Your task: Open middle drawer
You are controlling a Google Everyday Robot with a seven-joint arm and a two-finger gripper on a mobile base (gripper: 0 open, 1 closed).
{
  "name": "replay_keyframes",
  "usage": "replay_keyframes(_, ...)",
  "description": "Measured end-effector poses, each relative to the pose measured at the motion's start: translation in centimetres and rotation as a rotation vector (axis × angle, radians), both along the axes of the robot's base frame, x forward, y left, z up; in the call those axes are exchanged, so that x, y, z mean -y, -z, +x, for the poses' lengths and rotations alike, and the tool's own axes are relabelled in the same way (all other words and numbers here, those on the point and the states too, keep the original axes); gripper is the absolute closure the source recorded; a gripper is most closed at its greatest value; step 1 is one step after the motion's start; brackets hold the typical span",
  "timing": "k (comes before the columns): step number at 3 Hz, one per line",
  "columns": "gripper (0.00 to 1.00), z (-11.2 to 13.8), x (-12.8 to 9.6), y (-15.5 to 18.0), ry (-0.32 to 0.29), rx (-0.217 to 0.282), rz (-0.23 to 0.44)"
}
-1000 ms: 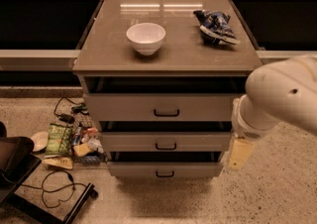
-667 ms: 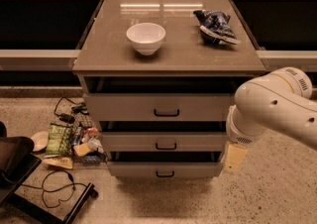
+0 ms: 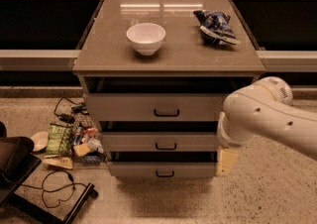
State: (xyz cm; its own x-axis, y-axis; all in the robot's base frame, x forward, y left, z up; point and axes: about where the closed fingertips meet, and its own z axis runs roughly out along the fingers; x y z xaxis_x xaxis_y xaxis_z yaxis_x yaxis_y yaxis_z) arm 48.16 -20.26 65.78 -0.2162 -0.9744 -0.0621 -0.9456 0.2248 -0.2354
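Middle drawer [image 3: 198, 142] looks shut, its handle [image 3: 166, 145] untouched. My gripper [image 3: 227, 162] hangs lower right, beside the cabinet [image 3: 168, 72] edge. I cannot tell whether it is released or clenched.

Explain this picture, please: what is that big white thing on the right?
The white thing is a robot arm. Its grasping part, the pincer, hangs at its lower end, beside the cabinet's right edge, and I see nothing in it. The single camera looks down at the cabinet's front. On the cabinet top sit a white bowl and a blue snack bag. The job is to pull out the middle drawer by its black handle; the pincer is not on it yet.
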Motion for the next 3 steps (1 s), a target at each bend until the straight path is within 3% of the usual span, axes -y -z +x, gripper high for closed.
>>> replay_keyframes(1,0.00,1.8,-1.7,5.7,-0.093,-0.014,-0.009)
replay_keyframes(3,0.00,5.1,-2.2,11.4,-0.175,0.000,-0.011)
